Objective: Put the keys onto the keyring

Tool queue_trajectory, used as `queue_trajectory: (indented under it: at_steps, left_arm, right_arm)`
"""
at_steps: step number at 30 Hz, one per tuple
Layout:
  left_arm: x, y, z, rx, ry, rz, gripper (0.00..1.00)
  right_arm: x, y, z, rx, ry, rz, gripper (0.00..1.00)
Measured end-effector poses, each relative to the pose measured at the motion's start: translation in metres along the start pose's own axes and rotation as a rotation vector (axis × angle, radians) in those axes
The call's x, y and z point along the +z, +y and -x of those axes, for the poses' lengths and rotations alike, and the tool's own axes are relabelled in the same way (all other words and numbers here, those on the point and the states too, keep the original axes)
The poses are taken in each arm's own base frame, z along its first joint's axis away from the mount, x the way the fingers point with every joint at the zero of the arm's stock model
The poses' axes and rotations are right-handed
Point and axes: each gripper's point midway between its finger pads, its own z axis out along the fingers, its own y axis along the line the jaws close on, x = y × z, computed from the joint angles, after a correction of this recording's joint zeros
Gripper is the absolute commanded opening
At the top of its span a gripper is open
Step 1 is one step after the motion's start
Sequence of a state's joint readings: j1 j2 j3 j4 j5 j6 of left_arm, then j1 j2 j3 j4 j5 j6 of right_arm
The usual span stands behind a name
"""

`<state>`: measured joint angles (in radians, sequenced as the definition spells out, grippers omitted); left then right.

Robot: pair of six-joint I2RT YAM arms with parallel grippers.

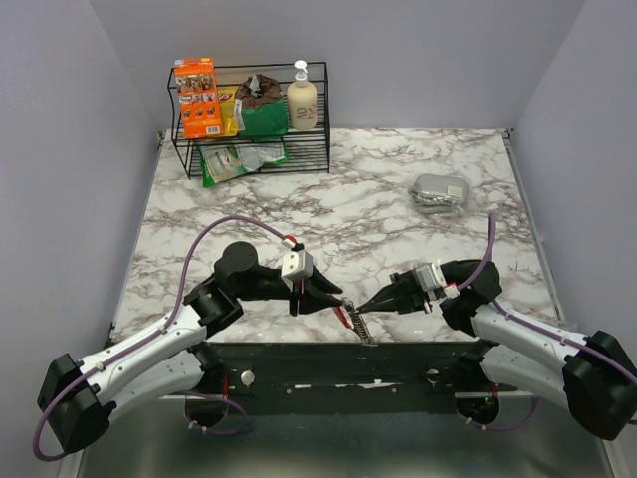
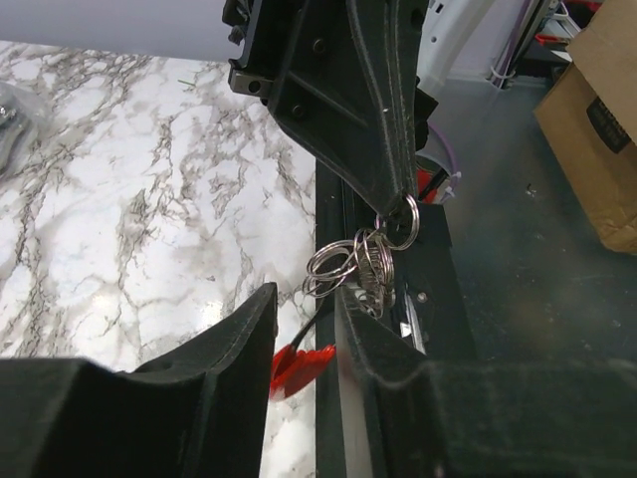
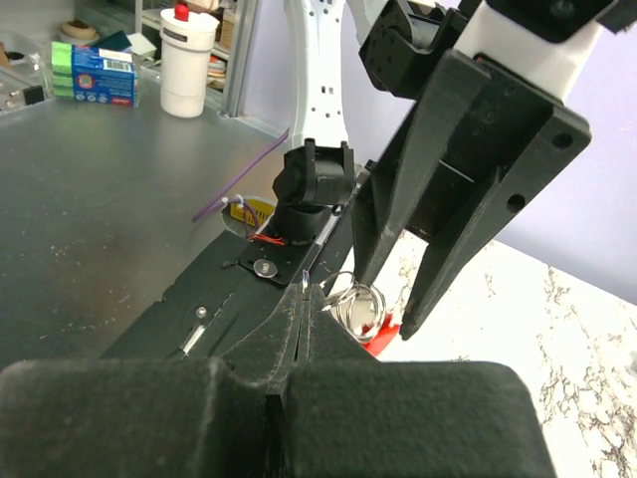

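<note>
The keyring (image 1: 355, 324) hangs at the table's front edge, its red side (image 1: 341, 317) to the left and its gray ridged side (image 1: 365, 332) to the right. My left gripper (image 1: 343, 304) has its jaws partly open at the rings, with a free gap between the fingers (image 2: 224, 349). A bunch of silver split rings (image 2: 348, 264) hangs off the dark wire. My right gripper (image 1: 364, 305) is shut on one ring (image 2: 403, 221). In the right wrist view the rings (image 3: 356, 302) sit beside my shut fingertips (image 3: 311, 309). The black key is hidden.
A black wire rack (image 1: 254, 149) with an orange box, green packets and a soap bottle stands at the back left. A gray packet (image 1: 440, 194) lies at the back right. The dark frame (image 1: 348, 363) runs just below the table's front edge.
</note>
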<state>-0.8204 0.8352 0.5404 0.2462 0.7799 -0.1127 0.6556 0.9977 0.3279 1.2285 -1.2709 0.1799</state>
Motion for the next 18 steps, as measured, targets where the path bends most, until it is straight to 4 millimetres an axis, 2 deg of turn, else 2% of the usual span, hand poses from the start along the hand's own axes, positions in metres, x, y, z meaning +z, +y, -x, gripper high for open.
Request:
queue_trajectory:
  at_steps: [3,4,12,18]
  left_arm:
    - [0.001,0.001,-0.003,-0.011,0.009,0.0,0.12]
    - [0.001,0.001,-0.003,-0.014,0.011,0.0,0.1]
    - [-0.002,0.001,0.001,-0.001,0.007,0.014,0.0]
    - [-0.005,-0.001,0.007,0.019,-0.009,0.024,0.0]
  right_arm:
    - [0.0,0.0,0.0,0.0,-0.001,0.0,0.01]
    - [0.0,0.0,0.0,0.0,-0.001,0.0,0.01]
    - [0.0,-0.001,-0.004,0.017,0.003,-0.001,0.01]
    - [0.0,-0.002,-0.01,0.052,0.011,-0.003,0.01]
